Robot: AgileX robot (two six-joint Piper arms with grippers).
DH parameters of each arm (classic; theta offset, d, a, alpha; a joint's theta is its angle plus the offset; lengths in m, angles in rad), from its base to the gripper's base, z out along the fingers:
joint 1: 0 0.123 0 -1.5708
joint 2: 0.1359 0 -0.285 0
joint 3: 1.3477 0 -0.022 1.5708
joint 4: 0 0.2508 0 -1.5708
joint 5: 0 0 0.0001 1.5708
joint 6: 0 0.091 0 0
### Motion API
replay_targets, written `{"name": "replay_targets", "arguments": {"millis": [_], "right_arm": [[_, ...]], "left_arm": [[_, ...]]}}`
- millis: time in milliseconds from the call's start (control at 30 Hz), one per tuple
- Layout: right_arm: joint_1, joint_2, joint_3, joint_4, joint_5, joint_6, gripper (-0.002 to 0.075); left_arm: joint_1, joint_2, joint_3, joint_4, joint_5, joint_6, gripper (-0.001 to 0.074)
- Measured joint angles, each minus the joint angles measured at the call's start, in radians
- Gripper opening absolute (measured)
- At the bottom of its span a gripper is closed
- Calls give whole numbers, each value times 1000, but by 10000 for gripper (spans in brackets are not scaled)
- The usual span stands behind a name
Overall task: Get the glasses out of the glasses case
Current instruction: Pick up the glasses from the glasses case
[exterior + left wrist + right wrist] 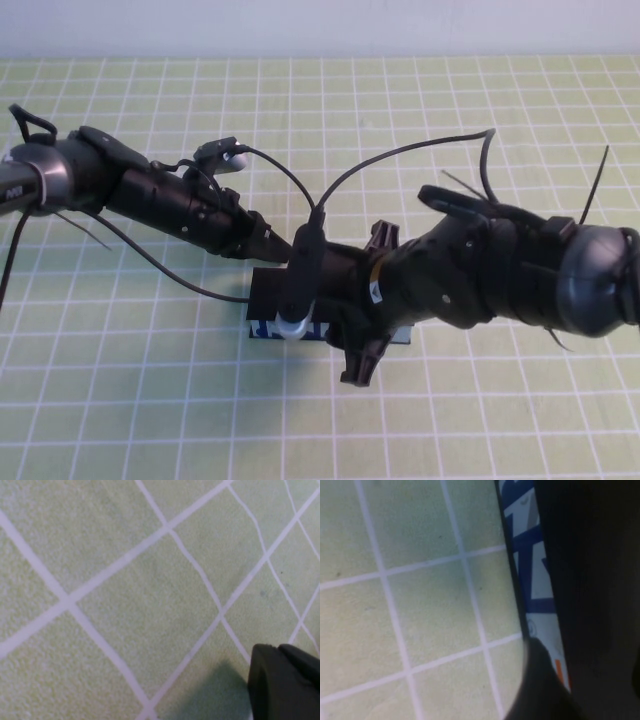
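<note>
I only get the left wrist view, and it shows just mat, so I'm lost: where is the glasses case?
Observer: In the high view the glasses case lies mid-table, with the left claw at its far edge.
Operator: And the right claw?
Observer: The right claw is down over the case, and its arm covers most of it.
Operator: Glasses out yet?
Observer: No glasses show in any view. The right wrist view shows only the case's blue-and-orange printed side beside the checked mat.
</note>
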Motion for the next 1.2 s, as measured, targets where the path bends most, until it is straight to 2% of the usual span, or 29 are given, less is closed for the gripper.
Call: {"name": "replay_targets", "arguments": {"millis": [367, 467, 733, 967, 1100, 1200], "right_arm": [[0, 58, 0, -71, -88, 0, 348], [0, 67, 0, -75, -102, 0, 327], [0, 71, -4, -87, -121, 0, 254], [2, 71, -9, -89, -123, -6, 82], [2, 61, -9, -89, -115, 13, 72], [2, 32, -9, -89, -104, 27, 34]], "left_arm": [[0, 2, -1, 0, 6, 0, -4], [0, 2, -1, 0, 8, 0, -4], [0, 2, -1, 2, 14, 0, -4], [0, 2, -2, 2, 14, 0, -4], [0, 2, -2, 2, 14, 2, -4], [0, 2, -2, 2, 16, 2, -4]]}}
